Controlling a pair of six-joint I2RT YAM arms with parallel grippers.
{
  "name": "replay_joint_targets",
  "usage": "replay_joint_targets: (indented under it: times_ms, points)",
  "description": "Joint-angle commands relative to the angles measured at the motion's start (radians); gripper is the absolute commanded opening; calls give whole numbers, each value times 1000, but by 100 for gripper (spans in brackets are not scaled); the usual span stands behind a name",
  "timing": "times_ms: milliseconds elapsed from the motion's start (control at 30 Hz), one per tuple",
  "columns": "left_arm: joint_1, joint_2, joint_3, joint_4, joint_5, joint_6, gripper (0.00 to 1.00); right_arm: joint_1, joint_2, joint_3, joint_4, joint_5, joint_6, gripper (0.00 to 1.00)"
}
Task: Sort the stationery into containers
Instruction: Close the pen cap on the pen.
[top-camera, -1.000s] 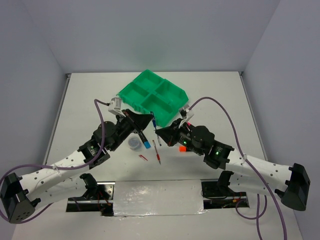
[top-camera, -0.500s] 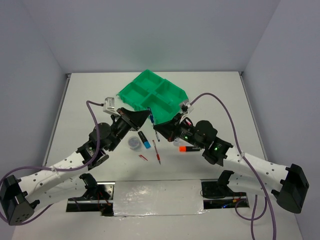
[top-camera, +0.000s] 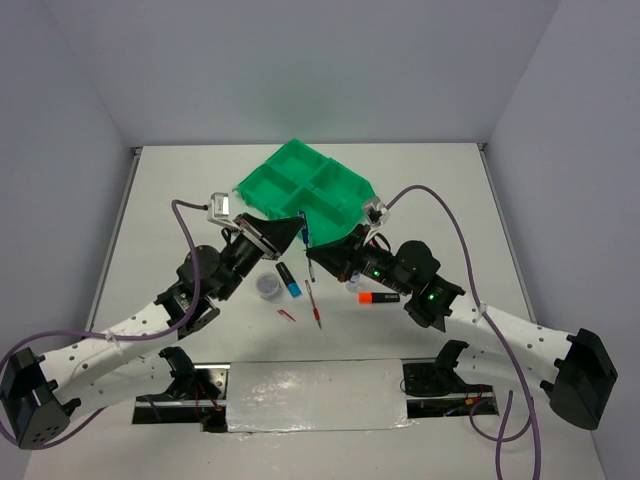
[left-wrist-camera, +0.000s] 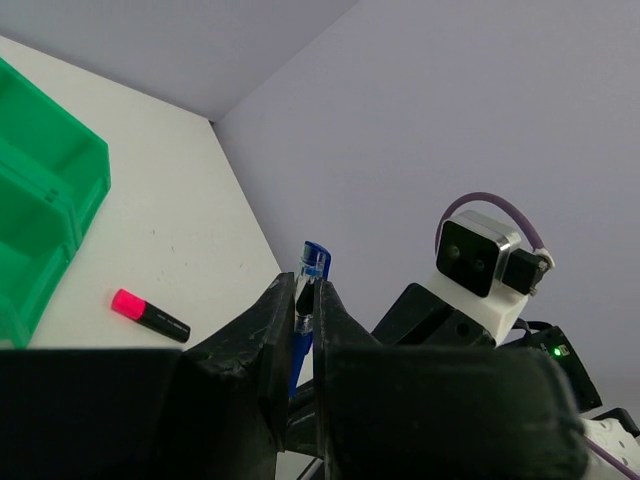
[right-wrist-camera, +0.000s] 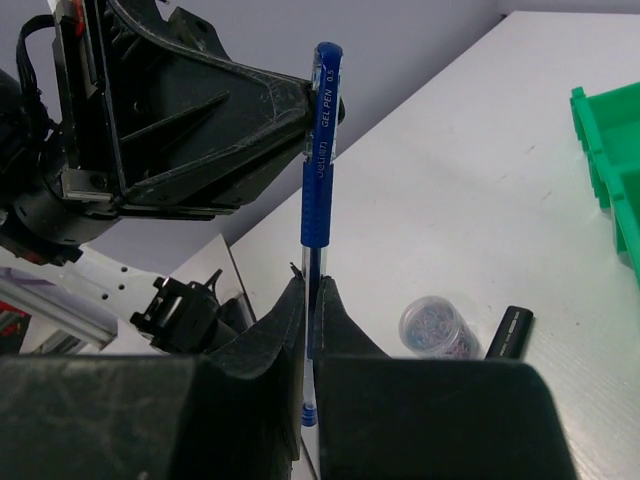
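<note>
A thin blue pen (right-wrist-camera: 320, 150) stands upright between both arms, a little in front of the green tray (top-camera: 305, 190). My left gripper (left-wrist-camera: 307, 292) is shut on the pen's capped upper end. The right gripper (right-wrist-camera: 310, 290) is shut on its clear lower barrel. From above, the left gripper (top-camera: 301, 233) and right gripper (top-camera: 311, 258) meet tip to tip at the blue pen (top-camera: 306, 243). On the table below lie a blue-capped black highlighter (top-camera: 289, 280), a round clear pot (top-camera: 268, 286), a red pen (top-camera: 314, 305) and an orange-capped highlighter (top-camera: 378, 297). A pink-capped highlighter (left-wrist-camera: 150, 315) lies near the tray (left-wrist-camera: 40, 200).
A small red piece (top-camera: 287, 315) lies near the red pen. The clear pot (right-wrist-camera: 432, 328) and a black highlighter (right-wrist-camera: 505, 335) sit side by side. Grey walls close the table on three sides. Purple cables loop off both arms.
The left gripper has lifted a little. The right gripper has edged the same way. Both stay shut on the blue pen.
</note>
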Motion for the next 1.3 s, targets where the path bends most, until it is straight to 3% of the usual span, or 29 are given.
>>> replay_joint_targets:
  times_ms: [0,733,900,1033,1267]
  points:
    - [-19,23,-38,-81,144,-30,0,-26,-19,20,295,-33,22,0]
    - [-45,9,-94,-81,118,-4,0,-65,17,106,321,4,73,0]
    - [-47,-28,-58,-127,115,47,0,-54,46,102,395,-194,5,0]
    - [-45,-62,11,-201,90,103,0,-39,46,66,401,-220,-16,0]
    - [-45,-112,100,-235,55,157,29,-37,37,39,395,-188,-15,0]
